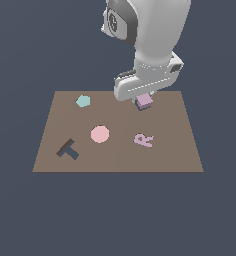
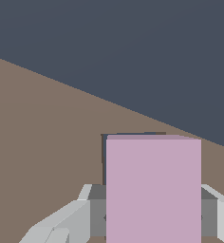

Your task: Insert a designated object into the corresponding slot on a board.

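Gripper (image 1: 141,101) closed on lilac rectangular block (image 1: 144,101), fingers (image 2: 71,218) flanking both sides in the wrist view. Block held low over the far part of brown board (image 1: 180,150), toward the exterior view's right. Dark edge of slanted rectangular slot (image 2: 104,159) showing just behind and beside the block in the wrist view; rest of the slot hidden. Contact between block and board: cannot tell.

Step in hand, judged: seating the block into the slot. Recommended: match the block's yaw to the slot's slant before lowering; centre over the cut-out so no dark margin shows unevenly; descend straight and slowly; release only once flush. Risk: a corner catching on the slot rim and tilting the block.

Elsewhere on the board: lilac letter R (image 1: 144,139), pink disc (image 1: 100,134), pale teal pentagon (image 1: 83,101), dark T-shaped cut-out (image 1: 68,149).

Writing: none beyond the R-shaped piece. No brands or labels legible.
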